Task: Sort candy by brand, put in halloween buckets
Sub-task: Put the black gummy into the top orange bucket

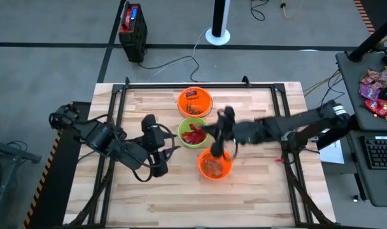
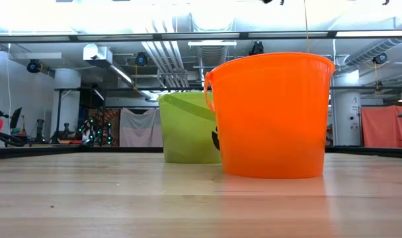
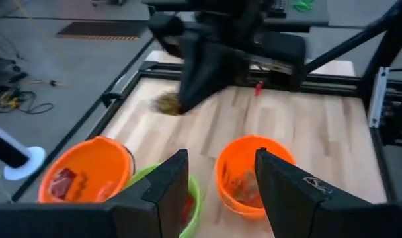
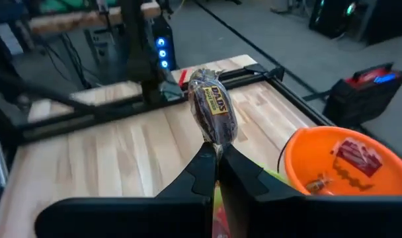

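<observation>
Three buckets stand in a row mid-table: a far orange bucket (image 1: 194, 102) holding red packets, a lime green bucket (image 1: 193, 133) holding red packets, and a near orange bucket (image 1: 214, 165) holding brownish pieces. My right gripper (image 1: 218, 145) hovers over the near orange and green buckets. It is shut on a dark brown wrapped candy with a yellow label (image 4: 213, 109). My left gripper (image 3: 221, 192) is open and empty, just left of the buckets (image 1: 161, 152). The low view shows only the near orange bucket (image 2: 270, 116) and the green bucket (image 2: 188, 129). My right gripper pinches the candy's wrapper end (image 4: 216, 144) between its two fingertips (image 4: 204, 165). The rest of the candy sticks out past the fingertips, in line with them. The candy is lifted clear of the table and buckets.
The buckets stand close together, nearly touching. Bare wooden table (image 1: 257, 191) lies on the near side and to the right. A black frame rail (image 1: 181, 84) runs along the table's far edge. More candy packets (image 1: 378, 89) lie on a side desk off the table's right.
</observation>
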### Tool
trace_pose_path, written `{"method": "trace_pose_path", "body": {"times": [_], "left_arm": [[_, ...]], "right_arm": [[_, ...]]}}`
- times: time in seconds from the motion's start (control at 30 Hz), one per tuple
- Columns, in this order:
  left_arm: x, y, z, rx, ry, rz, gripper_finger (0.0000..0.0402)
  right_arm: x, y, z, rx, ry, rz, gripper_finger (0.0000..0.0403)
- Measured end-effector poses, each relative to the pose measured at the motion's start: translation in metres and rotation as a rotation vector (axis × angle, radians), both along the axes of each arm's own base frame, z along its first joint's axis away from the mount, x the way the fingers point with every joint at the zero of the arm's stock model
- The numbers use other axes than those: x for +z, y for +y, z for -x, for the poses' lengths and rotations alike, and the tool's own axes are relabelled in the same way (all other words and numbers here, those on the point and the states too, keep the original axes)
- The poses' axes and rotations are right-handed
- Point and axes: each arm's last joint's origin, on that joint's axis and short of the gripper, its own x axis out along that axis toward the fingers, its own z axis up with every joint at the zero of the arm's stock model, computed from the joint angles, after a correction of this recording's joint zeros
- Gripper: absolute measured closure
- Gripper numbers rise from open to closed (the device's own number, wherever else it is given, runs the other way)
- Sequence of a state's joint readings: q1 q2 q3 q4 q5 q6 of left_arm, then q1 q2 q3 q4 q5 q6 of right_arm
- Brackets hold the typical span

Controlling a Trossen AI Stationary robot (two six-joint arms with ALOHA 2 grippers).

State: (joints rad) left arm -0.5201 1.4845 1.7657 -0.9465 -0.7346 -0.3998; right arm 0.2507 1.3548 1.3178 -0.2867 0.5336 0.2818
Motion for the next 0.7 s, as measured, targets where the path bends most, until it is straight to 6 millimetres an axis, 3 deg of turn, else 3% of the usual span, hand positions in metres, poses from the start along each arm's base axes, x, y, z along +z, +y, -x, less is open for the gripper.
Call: {"method": "trace_pose_path", "body": {"times": [0.2,0.4,0.57,0.7], "left_arm": [[0.005,0.009,0.014,0.045,0.015,-0.05,0.0243],[0.007,0.016,0.019,0.129,0.001,-0.117,0.0243],[0.005,0.015,0.018,0.142,-0.004,-0.102,0.0243],[0.004,0.014,0.016,0.144,-0.001,-0.101,0.0243]], "right_arm": [[-0.001,-0.068,-0.013,-0.044,-0.037,-0.149,0.0394],[-0.027,-0.129,-0.026,-0.146,0.043,-0.201,0.0394],[-0.049,-0.167,-0.032,-0.169,0.099,-0.253,0.0394],[-0.068,-0.185,-0.037,-0.16,0.144,-0.303,0.0394]]}}
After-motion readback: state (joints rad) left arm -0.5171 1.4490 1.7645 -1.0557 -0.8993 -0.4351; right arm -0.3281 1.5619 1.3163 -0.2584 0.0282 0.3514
